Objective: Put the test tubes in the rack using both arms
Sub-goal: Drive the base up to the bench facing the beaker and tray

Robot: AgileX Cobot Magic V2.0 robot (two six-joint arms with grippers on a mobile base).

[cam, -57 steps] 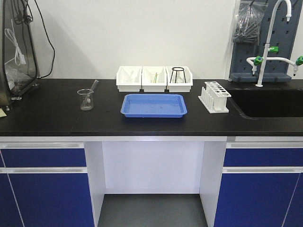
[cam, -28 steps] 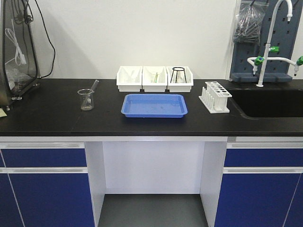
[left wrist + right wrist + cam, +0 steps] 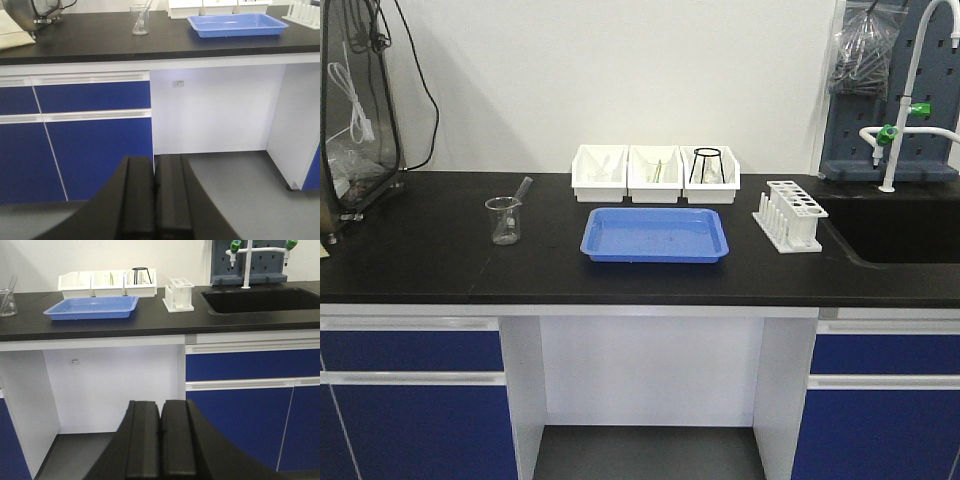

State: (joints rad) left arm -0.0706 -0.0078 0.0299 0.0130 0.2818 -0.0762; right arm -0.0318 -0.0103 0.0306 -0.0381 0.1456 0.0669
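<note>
The white rack (image 3: 790, 215) stands on the black counter, right of the blue tray (image 3: 655, 235), and shows again in the right wrist view (image 3: 179, 294). Faint clear test tubes lie in the leftmost white bin (image 3: 599, 171); I cannot make them out singly. My left gripper (image 3: 154, 159) is shut with nothing in it, low in front of the blue cabinet drawers. My right gripper (image 3: 160, 404) is shut and empty too, below counter height before the knee-hole. Neither arm appears in the front view.
A glass beaker (image 3: 504, 220) with a slender clear piece leaning in it stands on the left. Three white bins (image 3: 655, 173) line the back; the right one holds a black wire stand (image 3: 706, 165). A sink (image 3: 900, 235) and tap (image 3: 905, 110) are on the right.
In the front view the whole bench has shifted right and slightly down and looks a little nearer. Nothing on the counter has moved relative to the rest.
</note>
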